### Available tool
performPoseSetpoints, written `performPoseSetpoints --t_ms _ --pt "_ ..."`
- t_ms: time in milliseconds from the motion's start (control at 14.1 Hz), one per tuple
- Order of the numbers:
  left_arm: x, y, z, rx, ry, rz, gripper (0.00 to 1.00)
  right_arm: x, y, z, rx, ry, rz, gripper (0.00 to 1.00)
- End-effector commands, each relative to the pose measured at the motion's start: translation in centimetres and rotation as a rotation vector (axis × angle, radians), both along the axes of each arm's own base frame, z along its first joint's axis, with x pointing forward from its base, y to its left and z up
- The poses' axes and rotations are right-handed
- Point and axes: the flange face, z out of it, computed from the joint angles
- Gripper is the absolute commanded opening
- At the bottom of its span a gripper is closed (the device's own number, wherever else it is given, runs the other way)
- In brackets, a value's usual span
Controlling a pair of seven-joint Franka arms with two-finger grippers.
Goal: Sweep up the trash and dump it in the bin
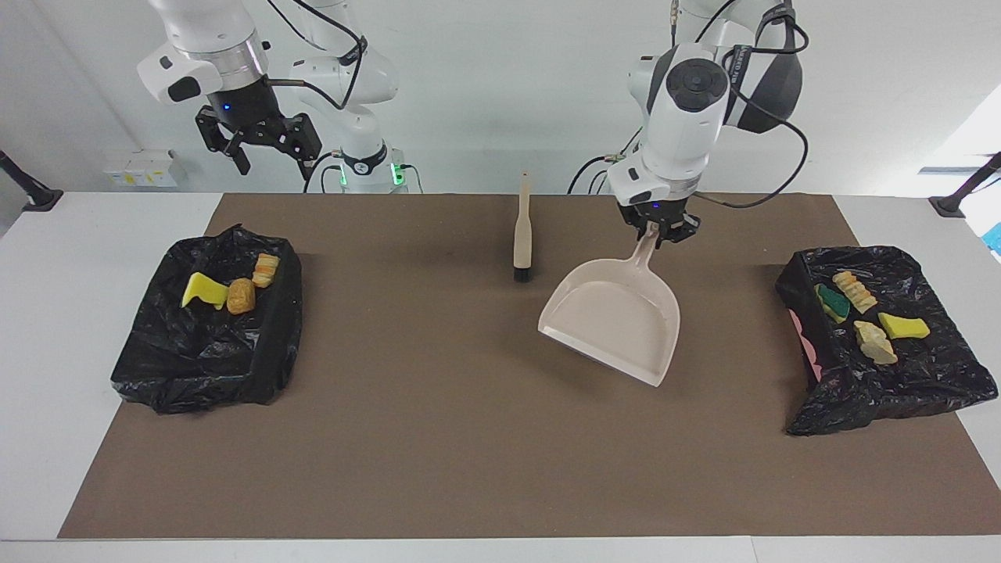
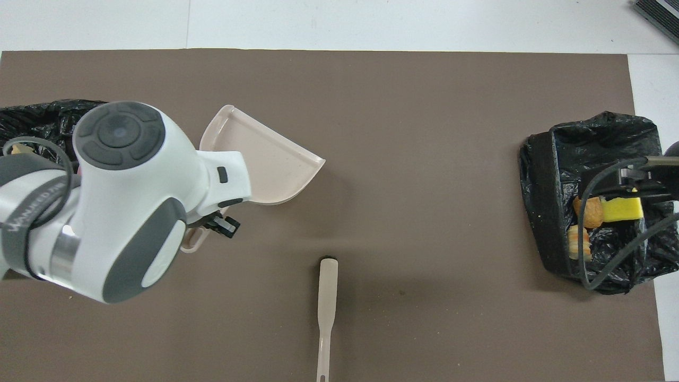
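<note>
My left gripper point(image 1: 655, 229) is shut on the handle of the empty beige dustpan point(image 1: 618, 320), which hangs tilted over the middle of the mat, lip pointing away from the robots. From overhead my left arm hides most of the handle; the pan point(image 2: 265, 159) shows beside it. Trash lies in two black-lined bins. A yellow sponge chunk point(image 1: 205, 290) and two orange pieces point(image 1: 241, 296) sit in the bin point(image 1: 195, 367) at the right arm's end. Several scraps point(image 1: 874, 342) sit in the bin point(image 1: 860, 399) at the left arm's end. My right gripper point(image 1: 270, 152) hangs open, high over its bin point(image 2: 541, 201).
The beige brush point(image 1: 522, 234) lies on the brown mat point(image 1: 438, 438) near the robots, bristles pointing away from them, beside the dustpan toward the right arm's end. In the overhead view the brush point(image 2: 327, 297) lies near the bottom centre.
</note>
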Motion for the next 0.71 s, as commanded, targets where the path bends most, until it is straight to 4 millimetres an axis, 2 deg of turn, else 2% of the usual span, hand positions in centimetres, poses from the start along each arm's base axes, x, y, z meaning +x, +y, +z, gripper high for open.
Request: performPoseSetpoints --t_ms 0,213,356,640 --pt "-0.8 -5.7 -3.8 -0.041 -0.025 0.122 0.0 -0.3 -0.3 0.0 0.016 -0.03 0.02 1.0" --pt "-1.1 -10.0 -6.2 -0.113 -0.061 0.232 0.0 -0.1 -0.4 0.0 0.018 -0.034 0.018 1.0" --pt "-0.9 -12.3 -8.9 -0.126 -0.088 0.314 0.0 -0.1 -0.6 0.1 0.013 -0.036 0.016 1.0" --pt "-0.3 -13.2 -12.5 -0.134 -0.093 0.365 0.0 0.0 -0.8 0.1 0.008 -0.036 0.012 1.0"
